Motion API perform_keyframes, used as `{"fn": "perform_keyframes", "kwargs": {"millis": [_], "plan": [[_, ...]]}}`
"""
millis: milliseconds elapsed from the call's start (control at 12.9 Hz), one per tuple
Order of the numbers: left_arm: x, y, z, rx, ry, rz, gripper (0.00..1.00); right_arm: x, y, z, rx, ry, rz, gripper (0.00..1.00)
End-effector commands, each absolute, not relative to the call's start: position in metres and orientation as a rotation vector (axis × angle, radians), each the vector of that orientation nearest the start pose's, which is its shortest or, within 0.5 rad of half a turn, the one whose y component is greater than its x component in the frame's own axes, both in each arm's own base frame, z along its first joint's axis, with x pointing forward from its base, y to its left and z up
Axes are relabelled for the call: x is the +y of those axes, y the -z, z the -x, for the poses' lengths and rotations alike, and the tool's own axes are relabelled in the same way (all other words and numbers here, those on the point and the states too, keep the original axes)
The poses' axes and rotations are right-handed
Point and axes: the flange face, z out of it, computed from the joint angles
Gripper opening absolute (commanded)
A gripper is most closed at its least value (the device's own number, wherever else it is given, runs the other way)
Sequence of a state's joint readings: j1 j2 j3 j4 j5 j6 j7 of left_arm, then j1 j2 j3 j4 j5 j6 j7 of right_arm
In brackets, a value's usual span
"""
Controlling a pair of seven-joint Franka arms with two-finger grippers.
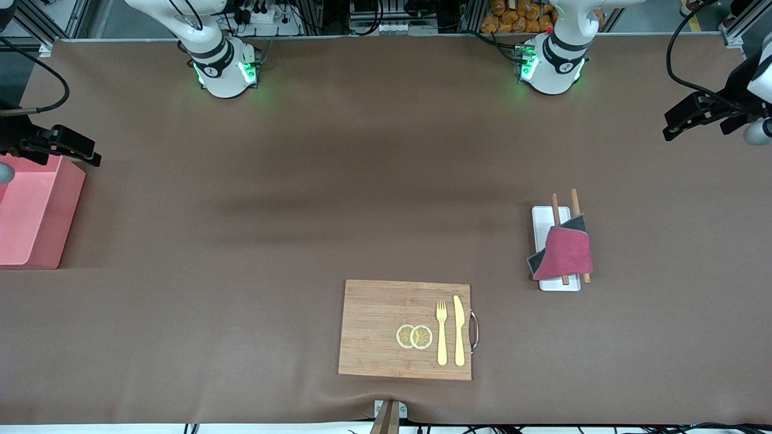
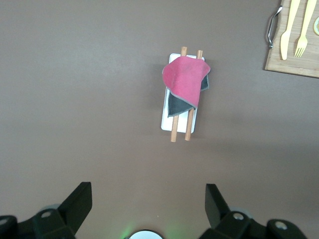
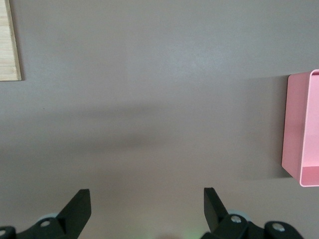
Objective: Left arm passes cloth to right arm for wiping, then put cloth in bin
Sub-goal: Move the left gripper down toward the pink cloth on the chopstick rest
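Bin (image 1: pixel 33 211) sits at the right arm's end of the table, and I see the right gripper (image 1: pixel 63 147) hanging over its edge, fingers (image 3: pixel 77 209) spread wide and empty per the right wrist view, which also catches a corner of the cutting board (image 3: pixel 9 40). Board (image 1: pixel 405 329) in the front view carries two lemon slices (image 1: pixel 414 336), a fork (image 1: pixel 441 331) and a knife (image 1: pixel 459 330); cloth (image 1: pixel 564 252), crimson face up, drapes over two wooden sticks (image 1: pixel 556 211) on a white tray (image 1: pixel 546 214) nearer the left arm's end. Left gripper (image 1: pixel 693 114) hovers over bare table, jaws wide and empty; its wrist view and the front view both show the cloth's (image 2: pixel 185 82) grey underside folded out.
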State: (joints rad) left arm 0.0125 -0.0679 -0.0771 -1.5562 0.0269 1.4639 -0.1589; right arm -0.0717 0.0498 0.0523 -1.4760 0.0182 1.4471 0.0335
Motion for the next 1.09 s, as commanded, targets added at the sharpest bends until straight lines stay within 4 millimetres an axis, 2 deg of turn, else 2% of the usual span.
{"fn": "perform_keyframes", "kwargs": {"millis": [0,155,233,621,853,1009], "plan": [[-0.028,-0.667,-0.513,-0.156,-0.023,3.075,1.00,-0.010,-0.638,-0.551,0.096,-0.110,3.122,1.00],[-0.032,-0.673,-0.517,-0.178,-0.001,3.076,1.00,-0.010,-0.637,-0.551,0.096,-0.113,3.122,1.00],[-0.029,-0.668,-0.525,-0.189,-0.010,3.076,1.00,-0.010,-0.638,-0.550,0.098,-0.113,3.122,1.00],[-0.028,-0.661,-0.531,-0.182,-0.028,3.091,1.00,-0.010,-0.638,-0.550,0.098,-0.111,3.122,1.00],[-0.026,-0.634,-0.549,-0.189,-0.055,3.082,1.00,-0.008,-0.638,-0.551,0.094,-0.108,3.122,1.00],[-0.025,-0.593,-0.569,-0.196,-0.053,3.085,1.00,-0.009,-0.638,-0.550,0.096,-0.113,3.121,1.00]]}}
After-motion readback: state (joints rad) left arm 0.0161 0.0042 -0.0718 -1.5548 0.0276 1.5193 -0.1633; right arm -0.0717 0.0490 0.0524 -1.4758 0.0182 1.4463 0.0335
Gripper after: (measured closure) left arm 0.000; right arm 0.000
